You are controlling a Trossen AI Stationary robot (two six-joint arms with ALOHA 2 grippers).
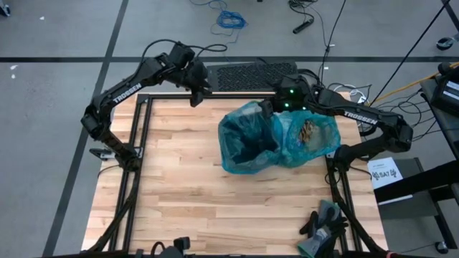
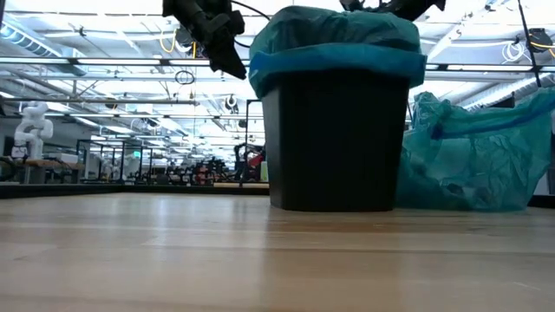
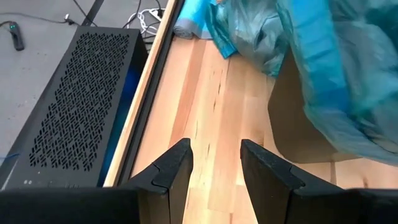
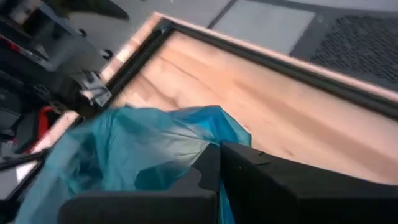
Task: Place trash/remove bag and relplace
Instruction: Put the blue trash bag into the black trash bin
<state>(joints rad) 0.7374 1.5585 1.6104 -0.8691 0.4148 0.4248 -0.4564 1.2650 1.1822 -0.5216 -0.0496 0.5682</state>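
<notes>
Fresh teal liner (image 2: 334, 43) already over black bin (image 2: 334, 139) rim. Full bag (image 1: 308, 136) with trash (image 1: 308, 130) parked beside bin. Right gripper (image 4: 217, 162) pinched on liner edge, probably seating it. Left gripper (image 3: 214, 163) empty, narrow gap, hovering off back edge of table (image 1: 179, 208).

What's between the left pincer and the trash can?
Only bare wooden table, seen from above: the left pincer hangs open beside the bin, not touching its blue bag.
</notes>
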